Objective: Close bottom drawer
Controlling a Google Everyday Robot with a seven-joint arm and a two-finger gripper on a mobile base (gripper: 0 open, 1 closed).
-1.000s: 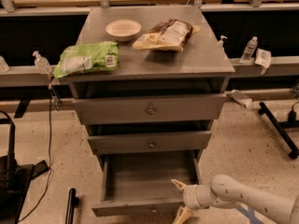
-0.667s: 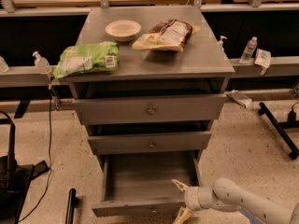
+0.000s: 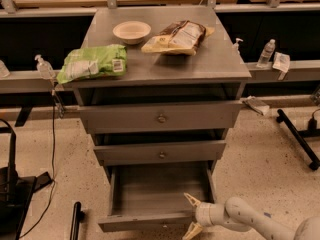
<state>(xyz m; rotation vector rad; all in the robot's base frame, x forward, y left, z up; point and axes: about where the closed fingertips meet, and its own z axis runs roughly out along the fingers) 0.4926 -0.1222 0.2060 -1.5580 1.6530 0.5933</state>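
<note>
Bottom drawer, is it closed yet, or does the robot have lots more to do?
Not closed yet. Done: the gripper is down at the right end of the bottom drawer, by its front panel, fingers spread open. In hand: it looks lined up for a push. Left: nearly all the closing, because the drawer sticks far out and you can see its grey inside.

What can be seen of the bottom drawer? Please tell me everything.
The bottom drawer is a shallow grey box, metal by its look, pulled far out at the foot of the cabinet. Nothing lies inside it. Its narrow front panel faces the camera. The gripper sits at the panel's right end, jaws open, one above the edge and one below; contact is unclear.
</note>
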